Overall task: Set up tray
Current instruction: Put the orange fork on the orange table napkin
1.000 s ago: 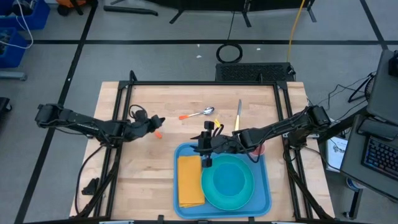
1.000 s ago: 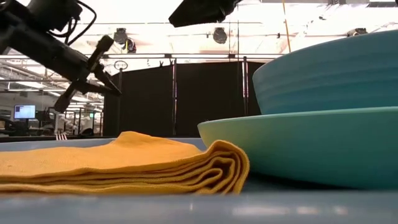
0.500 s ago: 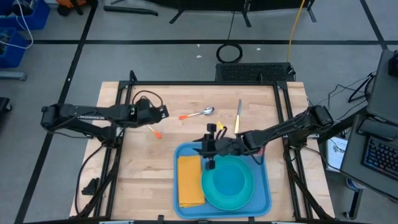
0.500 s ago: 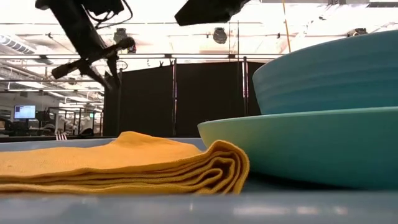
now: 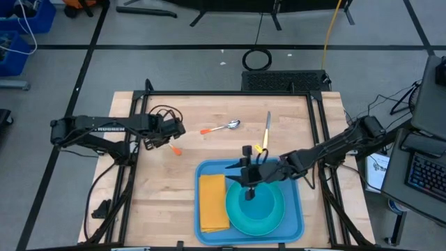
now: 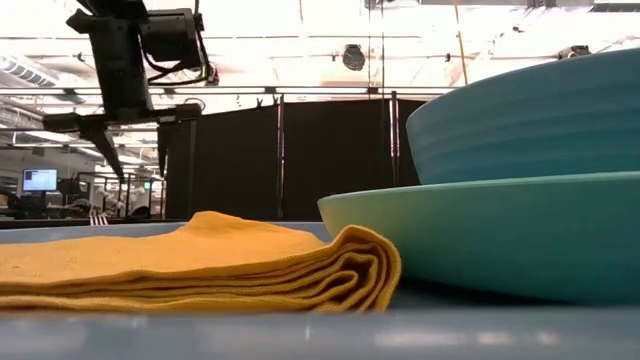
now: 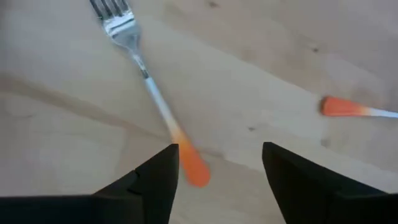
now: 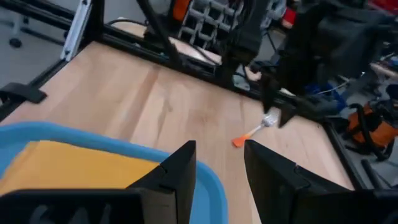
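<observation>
Two arms reach inward: left hand (image 5: 174, 132) hangs open over the fork (image 7: 149, 87); right hand (image 5: 249, 183), part open and empty, hovers above the tray (image 5: 293, 209).

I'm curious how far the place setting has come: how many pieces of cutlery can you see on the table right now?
3, all on bare wood, off the tray: a fork below the left gripper, a spoon farther back near mid-table, and a knife to its right. I see none hidden.

Faint white lettering, likely the maker's name, along the dark upper link of the left arm (image 5: 111, 128) in the high view, too small to read with certainty. No other legible text, label or number anywhere, in any view.
</observation>
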You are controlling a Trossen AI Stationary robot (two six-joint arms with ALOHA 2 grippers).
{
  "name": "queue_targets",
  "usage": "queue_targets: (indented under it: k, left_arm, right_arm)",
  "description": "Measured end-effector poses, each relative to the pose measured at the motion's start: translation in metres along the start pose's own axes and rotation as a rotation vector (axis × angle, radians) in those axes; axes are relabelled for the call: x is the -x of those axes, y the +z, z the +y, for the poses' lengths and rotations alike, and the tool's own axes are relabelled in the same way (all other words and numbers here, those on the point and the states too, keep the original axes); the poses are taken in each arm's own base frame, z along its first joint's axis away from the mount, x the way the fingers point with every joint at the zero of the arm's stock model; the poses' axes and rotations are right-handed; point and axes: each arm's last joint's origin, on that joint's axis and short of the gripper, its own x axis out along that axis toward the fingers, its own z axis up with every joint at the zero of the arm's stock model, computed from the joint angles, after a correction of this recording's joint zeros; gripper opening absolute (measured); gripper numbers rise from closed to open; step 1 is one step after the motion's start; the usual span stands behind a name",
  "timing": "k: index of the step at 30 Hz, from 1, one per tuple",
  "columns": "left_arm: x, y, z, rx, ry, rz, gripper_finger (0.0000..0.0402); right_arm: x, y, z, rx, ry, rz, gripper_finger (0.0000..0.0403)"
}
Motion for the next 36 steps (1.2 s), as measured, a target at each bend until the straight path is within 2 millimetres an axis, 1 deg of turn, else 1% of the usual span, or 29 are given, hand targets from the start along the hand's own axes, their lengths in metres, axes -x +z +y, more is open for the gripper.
queue_targets:
  k: [2, 6, 8, 13, 16, 19, 22, 26, 31, 36]
  left_arm:
    - [0.000, 0.000, 0.001, 0.004, 0.013, -0.002, 0.0240]
    - [0.000, 0.000, 0.007, 0.035, 0.079, 0.001, 0.0238]
    - [0.000, 0.001, 0.008, 0.039, 0.083, -0.001, 0.0230]
    - [-0.002, 0.002, 0.011, 0.068, 0.110, -0.005, 0.0199]
    - [-0.008, 0.002, 0.012, 0.078, 0.101, 0.007, 0.0186]
    - [-0.018, -0.001, 0.017, 0.079, 0.097, 0.044, 0.0183]
    - [-0.025, -0.001, 0.020, 0.086, 0.080, 0.046, 0.0185]
    - [-0.033, -0.001, 0.028, 0.104, 0.117, 0.055, 0.0200]
    - [-0.035, 0.001, 0.030, 0.113, 0.128, 0.061, 0.0219]
    - [-0.037, 0.007, 0.028, 0.131, 0.129, 0.052, 0.0222]
  right_arm:
    - [0.005, 0.001, -0.002, -0.014, -0.010, -0.053, 0.0125]
    - [0.015, -0.004, -0.003, 0.004, -0.030, -0.089, 0.0125]
    - [0.018, -0.006, -0.003, 0.034, -0.043, -0.080, 0.0125]
    - [0.023, -0.004, 0.003, 0.074, -0.149, -0.059, 0.0125]
    - [0.024, -0.002, 0.005, 0.074, -0.142, -0.071, 0.0125]
    - [0.024, -0.002, 0.004, 0.070, -0.144, -0.076, 0.0125]
    - [0.023, -0.001, 0.004, 0.068, -0.145, -0.079, 0.0125]
    - [0.024, -0.001, 0.004, 0.067, -0.145, -0.081, 0.0125]
    - [0.024, 0.000, 0.004, 0.064, -0.146, -0.087, 0.0125]
    - [0.024, 0.000, 0.004, 0.064, -0.144, -0.087, 0.0125]
